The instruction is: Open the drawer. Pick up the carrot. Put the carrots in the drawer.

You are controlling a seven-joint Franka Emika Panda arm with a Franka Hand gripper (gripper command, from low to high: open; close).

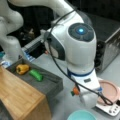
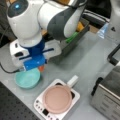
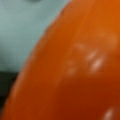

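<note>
Looking in a front view, my gripper (image 1: 78,93) is at the carrot (image 1: 74,91) beside the open drawer (image 1: 51,85); whether it grips, I cannot tell. In the wrist view, the carrot (image 3: 82,70) looks glossy, likely light, stiff, slippery; mid-body hold suits.

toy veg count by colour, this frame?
orange carrot: 1, at the gripper
yellow lumpy item: 1, in the open drawer
green elongated item: 1, in the drawer
total: 3

White arm (image 1: 75,47), dark-grey joint caps, blue glowing light, blue ring, black cable.
</note>
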